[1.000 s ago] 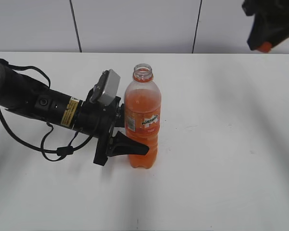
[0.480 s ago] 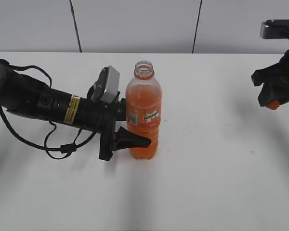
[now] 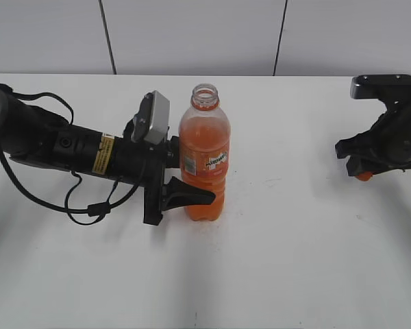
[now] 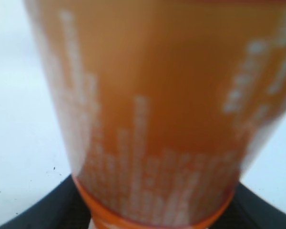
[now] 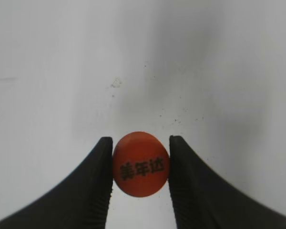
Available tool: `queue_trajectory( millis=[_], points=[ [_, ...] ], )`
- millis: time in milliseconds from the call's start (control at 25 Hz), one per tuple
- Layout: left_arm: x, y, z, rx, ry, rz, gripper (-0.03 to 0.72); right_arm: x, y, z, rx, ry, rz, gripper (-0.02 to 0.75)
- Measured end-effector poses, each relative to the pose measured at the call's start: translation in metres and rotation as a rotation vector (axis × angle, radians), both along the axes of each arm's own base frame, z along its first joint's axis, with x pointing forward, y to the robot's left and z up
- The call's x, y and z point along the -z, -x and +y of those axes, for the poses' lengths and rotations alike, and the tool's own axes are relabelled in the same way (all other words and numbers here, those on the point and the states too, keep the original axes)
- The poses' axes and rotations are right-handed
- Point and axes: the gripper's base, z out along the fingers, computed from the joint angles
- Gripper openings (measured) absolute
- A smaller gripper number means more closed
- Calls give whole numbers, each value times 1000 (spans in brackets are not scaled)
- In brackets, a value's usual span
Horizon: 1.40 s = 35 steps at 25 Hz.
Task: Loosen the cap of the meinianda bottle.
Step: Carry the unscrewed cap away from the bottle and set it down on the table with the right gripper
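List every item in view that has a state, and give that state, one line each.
meinianda bottle: upright on the table, mouth open, cap off, mostly full of orange drink.
cap: off the bottle, pinched between the right gripper's fingers, low over the table.
left gripper: closed around the bottle's lower body.
right gripper: shut on the cap, far to the bottle's right.

In the left wrist view the bottle (image 4: 152, 109) fills the picture, blurred, with top and base cut off; its label print is unreadable. The left gripper (image 3: 181, 179) has its far finger hidden behind the bottle. In the exterior view the right gripper (image 3: 362, 171) hides most of the cap (image 3: 364, 176).
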Motion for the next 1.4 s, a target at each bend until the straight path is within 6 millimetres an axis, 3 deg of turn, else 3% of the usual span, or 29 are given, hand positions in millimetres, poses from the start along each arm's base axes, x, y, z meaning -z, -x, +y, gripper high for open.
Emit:
queue_trajectory(
  millis=[280,440,680,920,1000,1400],
  points=[
    [0,0,0,-1,0,0,404,44,-11,1,15,5,27,270],
    [0,0,0,-1,0,0,404,55,-14,1,21,4,19,270],
    [0,0,0,-2,1,0,404,56,-15,1,22,3,12,293],
    [0,0,0,-18,3,27,404,56,-15,1,21,4,18,545],
    [0,-1,0,-29,2,48,404,56,-15,1,21,4,19,583],
    [0,0,0,-50,7,113,404,50,-15,1,22,1,2,589]
  ],
)
